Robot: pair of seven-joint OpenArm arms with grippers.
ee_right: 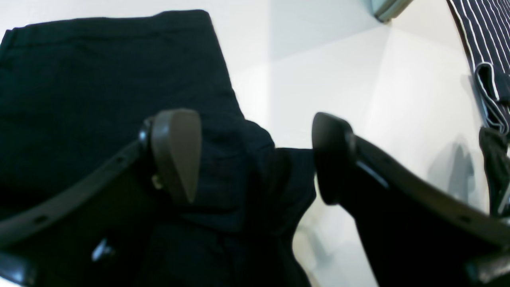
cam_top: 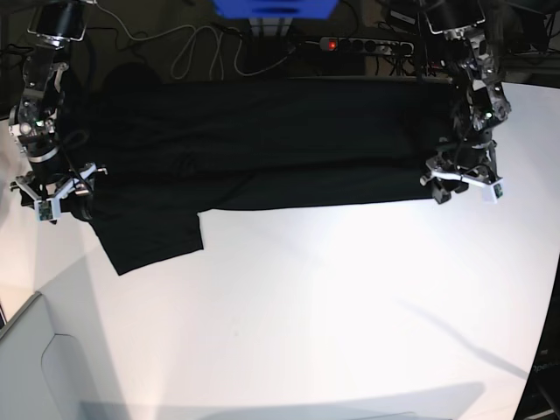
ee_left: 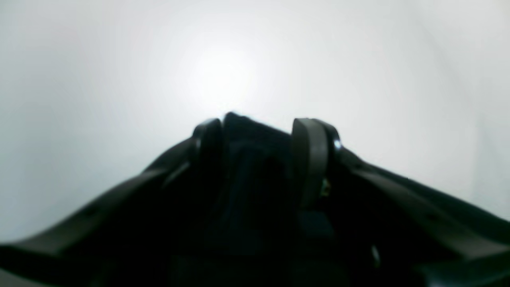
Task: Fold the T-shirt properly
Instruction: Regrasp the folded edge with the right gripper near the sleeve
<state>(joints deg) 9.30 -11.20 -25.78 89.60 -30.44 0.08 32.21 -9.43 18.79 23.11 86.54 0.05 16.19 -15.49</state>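
The big black cloth T-shirt (cam_top: 262, 144) lies stretched across the far side of the white table (cam_top: 350, 306), so it can be folded flat. The right gripper (ee_right: 255, 155) stands wide over one end. The left gripper (ee_left: 263, 131) has black cloth between its jaws; I cannot tell if it grips.

T-shirt (cam_top: 262, 149) lies spread across far side of the counter (cam_top: 332, 306), one pincer at each end, sleeve (cam_top: 153, 236) sticking out near-left.
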